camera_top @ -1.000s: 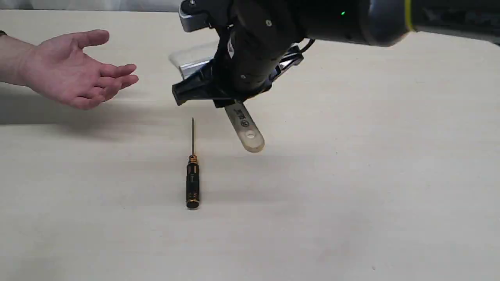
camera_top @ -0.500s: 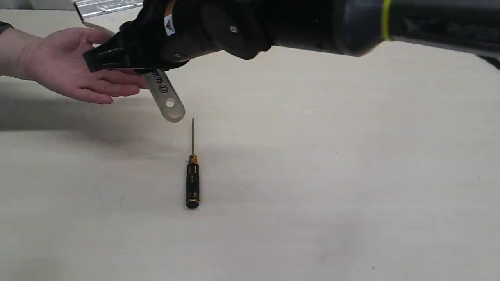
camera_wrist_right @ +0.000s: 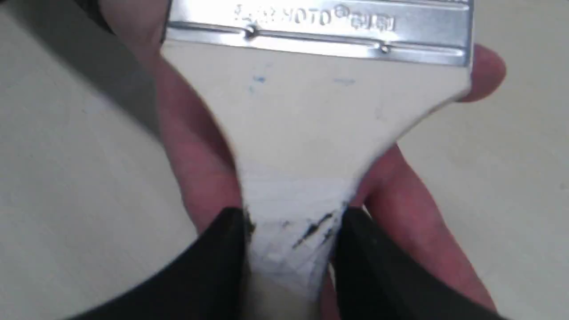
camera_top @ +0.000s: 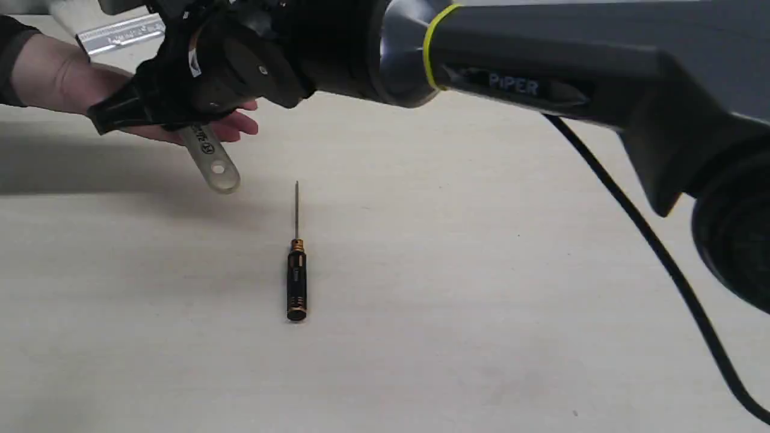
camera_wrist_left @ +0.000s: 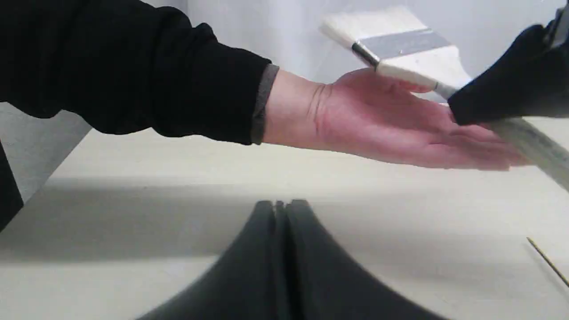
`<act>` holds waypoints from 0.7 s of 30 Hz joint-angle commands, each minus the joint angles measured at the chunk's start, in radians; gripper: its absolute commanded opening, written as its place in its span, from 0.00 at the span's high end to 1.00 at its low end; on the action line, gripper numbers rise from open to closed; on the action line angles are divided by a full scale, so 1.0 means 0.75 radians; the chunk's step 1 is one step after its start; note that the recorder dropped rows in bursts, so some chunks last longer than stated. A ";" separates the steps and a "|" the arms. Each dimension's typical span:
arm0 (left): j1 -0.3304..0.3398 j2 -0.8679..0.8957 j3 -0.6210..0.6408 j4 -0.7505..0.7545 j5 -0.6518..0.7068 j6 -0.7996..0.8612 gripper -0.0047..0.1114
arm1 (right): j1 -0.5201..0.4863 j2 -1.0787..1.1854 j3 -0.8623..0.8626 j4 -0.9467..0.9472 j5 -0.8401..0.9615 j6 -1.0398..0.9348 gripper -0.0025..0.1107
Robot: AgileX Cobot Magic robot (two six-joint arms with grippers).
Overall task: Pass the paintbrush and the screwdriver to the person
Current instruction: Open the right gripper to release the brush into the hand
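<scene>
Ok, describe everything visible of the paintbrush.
The paintbrush is wide and flat: pale bristles, shiny stamped metal ferrule, light wooden handle with dark print and a hole near its end. The robot's right hand clamps the handle's neck, holding it tilted above the person's open palm; whether they touch is unclear.

The pale wood-grain table (camera_top: 511, 337) carries the screwdriver (camera_top: 296, 276), lying flat, apart from the raised right gripper (camera_wrist_right: 289, 249) and nearer the camera.
</scene>
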 commanded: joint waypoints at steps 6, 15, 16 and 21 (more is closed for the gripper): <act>-0.011 -0.003 0.003 -0.003 -0.011 -0.003 0.96 | -0.001 0.007 -0.011 0.000 0.010 -0.011 0.60; -0.011 -0.003 0.003 -0.003 -0.011 -0.003 0.96 | -0.001 -0.095 -0.014 0.028 0.276 -0.011 0.55; -0.011 -0.003 0.003 -0.003 -0.011 -0.003 0.96 | -0.001 -0.110 -0.014 0.028 0.316 -0.011 0.55; -0.011 -0.003 0.003 -0.003 -0.011 -0.003 0.96 | -0.001 -0.194 -0.014 0.029 0.563 -0.011 0.55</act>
